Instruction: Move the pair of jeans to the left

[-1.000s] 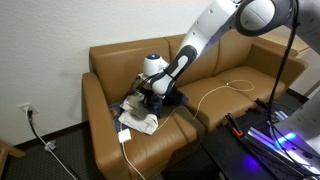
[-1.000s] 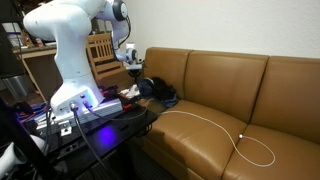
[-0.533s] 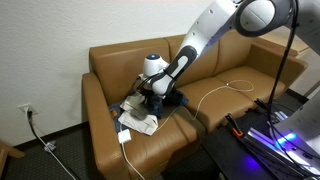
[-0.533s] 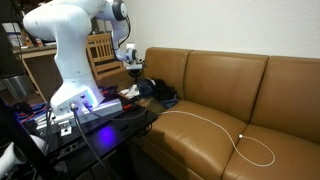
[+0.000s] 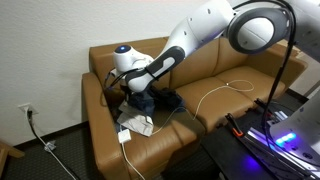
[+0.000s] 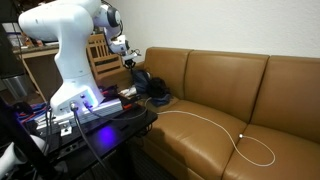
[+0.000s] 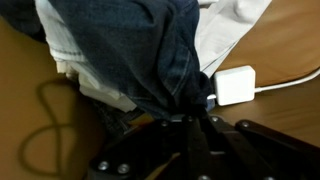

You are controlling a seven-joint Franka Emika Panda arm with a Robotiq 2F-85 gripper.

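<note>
Denim fills the grip of the claw (image 5: 131,88) in an exterior view: its fingers are clamped on the jeans (image 5: 145,100), which hang below it, their lower part reaching the seat of the brown leather sofa (image 5: 235,65) near the armrest. Below the claw, toward the seat's front edge, lie a white cloth (image 5: 138,122) and a white charger block (image 5: 125,137). Well off to its side a thin white cable (image 5: 222,90) loops across the cushions. In an exterior view from behind the robot's base, the claw (image 6: 128,66) stands over the sofa's end with the jeans (image 6: 152,90) bunched dark just beneath and beside it, and the white cable (image 6: 225,128) lies far along the seat. In the wrist view the claw (image 7: 190,120) enters from the bottom edge, fingertips pinched on a fold of the jeans (image 7: 135,50), which spread ahead of it. The charger block (image 7: 236,85) sits just beside that fold, the white cloth (image 7: 235,25) farther ahead, and the shadow of a cord (image 7: 48,110) loops on the leather at the other side.
</note>
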